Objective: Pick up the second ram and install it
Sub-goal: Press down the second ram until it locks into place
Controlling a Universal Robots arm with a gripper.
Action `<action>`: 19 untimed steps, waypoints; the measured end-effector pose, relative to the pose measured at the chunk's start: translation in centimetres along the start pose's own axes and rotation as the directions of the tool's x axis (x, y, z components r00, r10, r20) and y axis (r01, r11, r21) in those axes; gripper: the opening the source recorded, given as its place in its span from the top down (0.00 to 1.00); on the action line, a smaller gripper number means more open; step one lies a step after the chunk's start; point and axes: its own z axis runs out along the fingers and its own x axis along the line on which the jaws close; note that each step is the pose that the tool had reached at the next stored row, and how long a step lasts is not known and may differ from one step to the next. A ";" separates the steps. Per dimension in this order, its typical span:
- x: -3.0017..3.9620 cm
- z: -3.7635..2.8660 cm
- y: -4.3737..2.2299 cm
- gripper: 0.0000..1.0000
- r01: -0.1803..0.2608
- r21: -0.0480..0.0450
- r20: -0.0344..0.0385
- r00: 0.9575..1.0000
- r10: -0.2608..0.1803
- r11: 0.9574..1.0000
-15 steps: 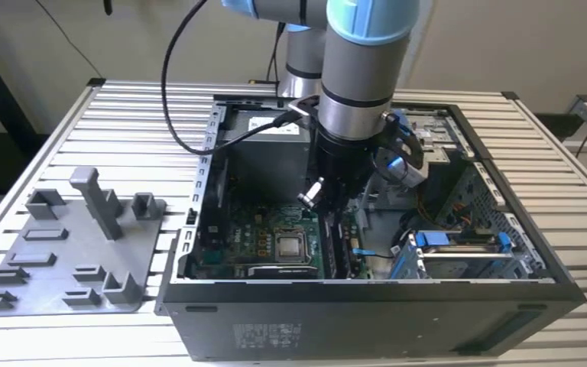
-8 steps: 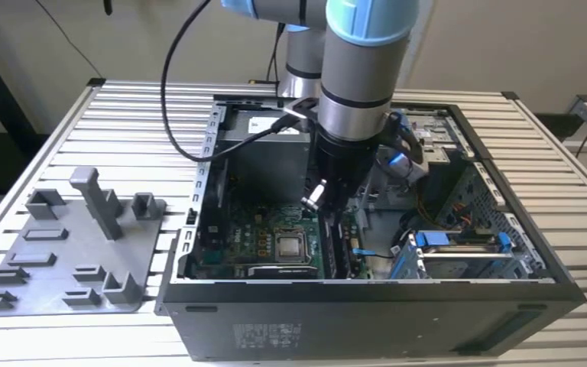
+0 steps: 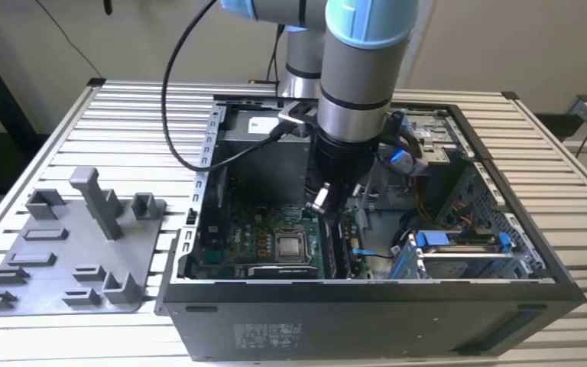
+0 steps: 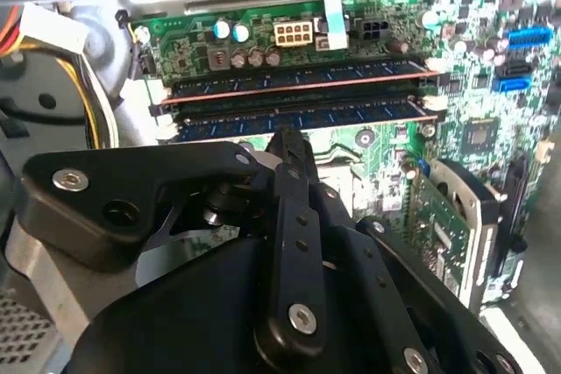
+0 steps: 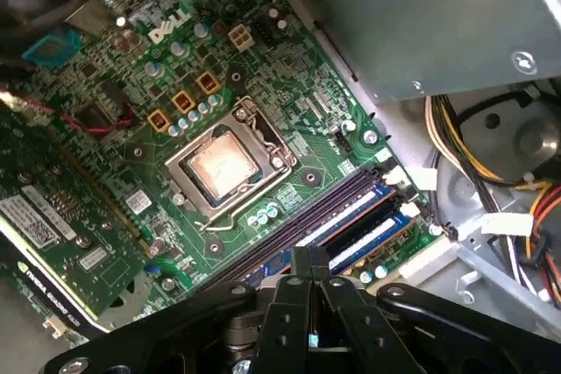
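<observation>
Two long dark memory sticks stand edge-up side by side in the motherboard's slots. The one nearer my fingers I take for the second ram (image 4: pixel 351 113); the other stick (image 4: pixel 351 79) lies just beyond it. My black gripper (image 4: pixel 289 142) hovers just over the nearer stick about midway along it, fingers together with nothing between them. In the first wrist view the gripper (image 5: pixel 308 258) sits over the row of blue and black memory slots (image 5: pixel 351 216). In the exterior view the gripper (image 3: pixel 324 202) reaches down inside the open computer case (image 3: pixel 375 290).
The silver processor (image 5: pixel 219 164) sits in its socket beside the slots. A graphics card (image 5: pixel 53 243) and yellow-black cable bundles (image 5: pixel 491 155) crowd the case. On the slatted table at the exterior view's left lies a grey holder plate (image 3: pixel 79 252) with upright blocks.
</observation>
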 end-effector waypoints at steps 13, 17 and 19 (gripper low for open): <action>0.02 0.15 0.04 0.89 0.235 -0.003 0.007 0.972 -0.235 0.972; 0.02 0.16 0.04 0.89 0.306 -0.004 0.010 0.952 -0.306 0.952; 0.02 0.16 0.04 0.89 0.340 -0.004 0.011 0.941 -0.340 0.941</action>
